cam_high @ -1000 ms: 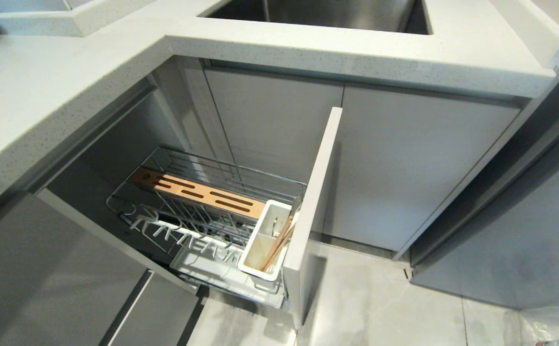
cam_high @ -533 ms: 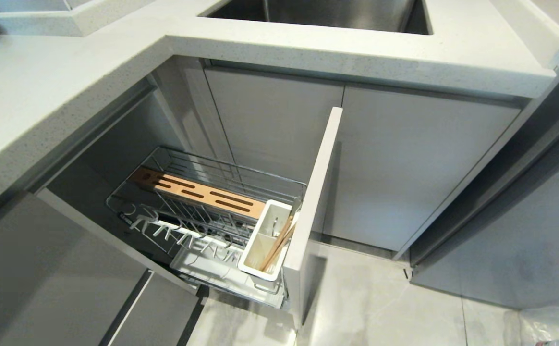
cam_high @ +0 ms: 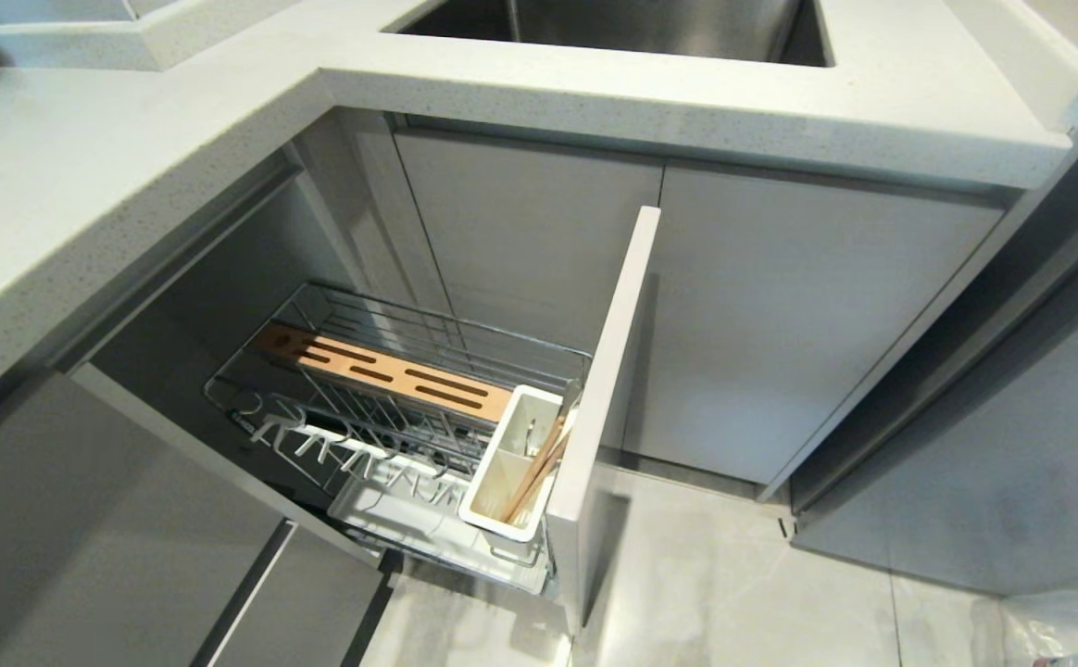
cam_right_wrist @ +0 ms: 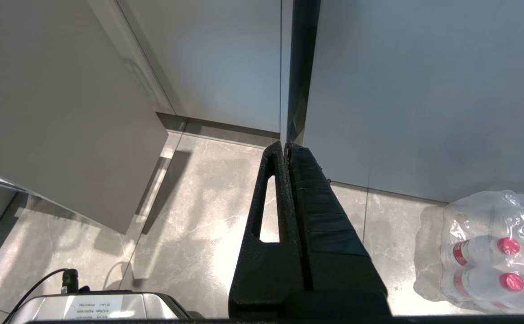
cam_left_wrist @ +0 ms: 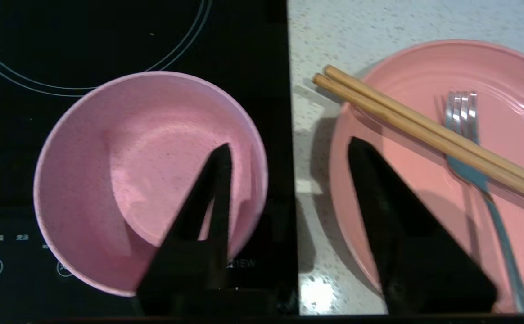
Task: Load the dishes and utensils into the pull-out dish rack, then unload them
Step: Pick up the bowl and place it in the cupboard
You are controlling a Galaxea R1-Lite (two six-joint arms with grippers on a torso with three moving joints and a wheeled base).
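In the left wrist view a pink bowl [cam_left_wrist: 122, 171] stands upright and empty on a black cooktop [cam_left_wrist: 109, 36]. Beside it on the speckled counter [cam_left_wrist: 379, 22] lies a pink plate [cam_left_wrist: 406, 90], with a pair of wooden chopsticks [cam_left_wrist: 415, 123] laid across a fork [cam_left_wrist: 462, 112]. My left gripper [cam_left_wrist: 290, 143] hovers open above the gap between bowl and plate, holding nothing. In the head view the pull-out dish rack [cam_high: 428, 329] stands drawn out, and its white caddy [cam_high: 502, 463] holds another pair of chopsticks [cam_high: 539, 468]. My right gripper [cam_right_wrist: 286, 145] hangs shut over the floor.
The rack's pale front panel [cam_high: 608, 389] juts into the floor space. A white drip tray [cam_high: 391, 519] lies under the wires. The sink [cam_high: 650, 23] is set in the worktop [cam_high: 113, 167] above. A wrapped pack of bottles [cam_right_wrist: 487, 252] sits on the floor.
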